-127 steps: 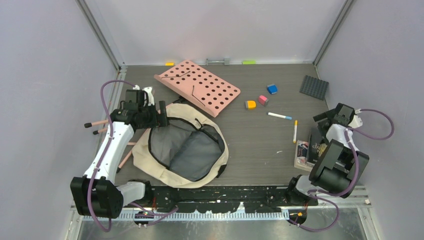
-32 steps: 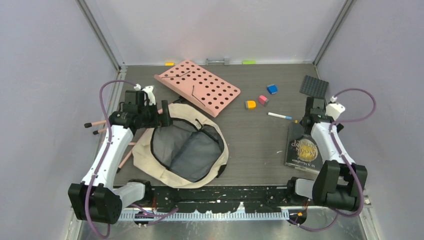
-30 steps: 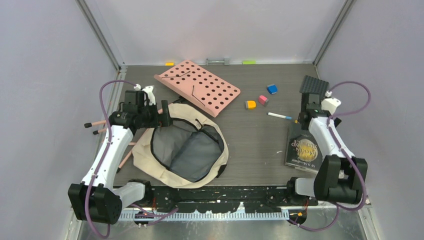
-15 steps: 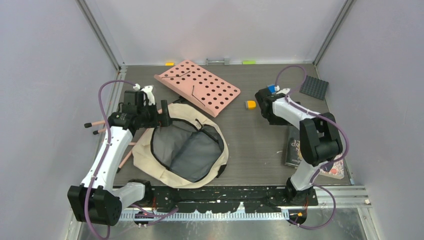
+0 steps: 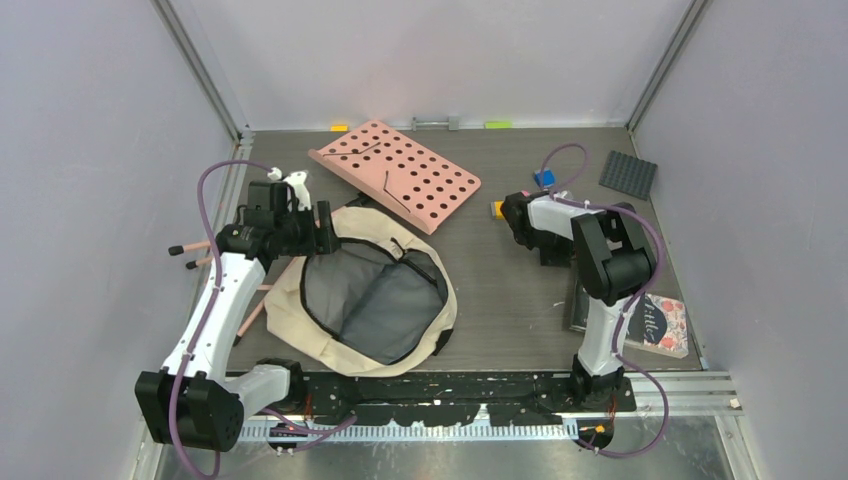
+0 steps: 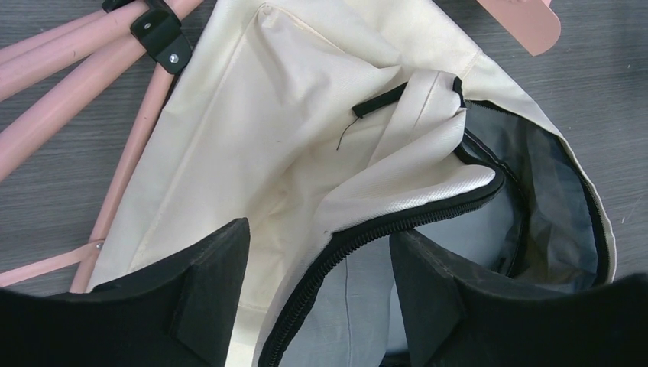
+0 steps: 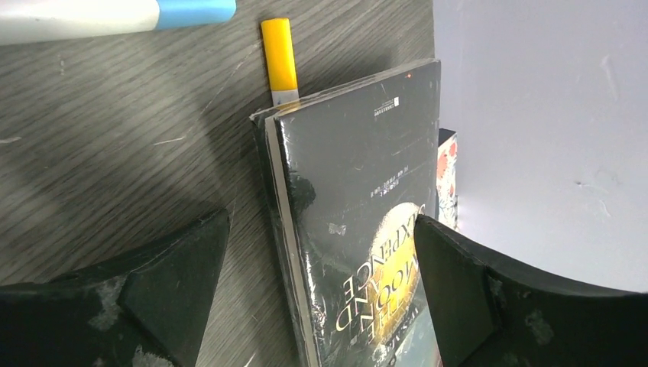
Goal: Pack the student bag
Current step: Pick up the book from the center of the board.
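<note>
The student bag [image 5: 290,312] lies unzipped at the left, cream outside with its grey lining showing. My left gripper [image 5: 325,228] is at the bag's far rim. In the left wrist view its jaws [image 6: 319,237] stand apart on either side of the black-zippered edge of the bag [image 6: 252,138], gripping nothing. My right arm is folded over the table's right middle. Its gripper [image 5: 556,252] hangs open over the corner of a dark book [image 7: 359,176], one finger above the table and the other above the cover [image 7: 321,222].
A yellow marker [image 7: 279,57] pokes out from under the book, with a blue-capped pen [image 7: 115,15] beyond it. A floral book [image 5: 660,325] lies near right. The pink perforated board [image 5: 400,175], orange block [image 5: 496,209], blue block [image 5: 543,178] and dark plate [image 5: 628,175] lie farther back. Pink legs [image 6: 69,69] flank the bag.
My right arm has swung from the far right edge towards the middle and folded back, so its gripper now hangs over the book's corner. My left jaws have narrowed slightly around the bag's rim.
</note>
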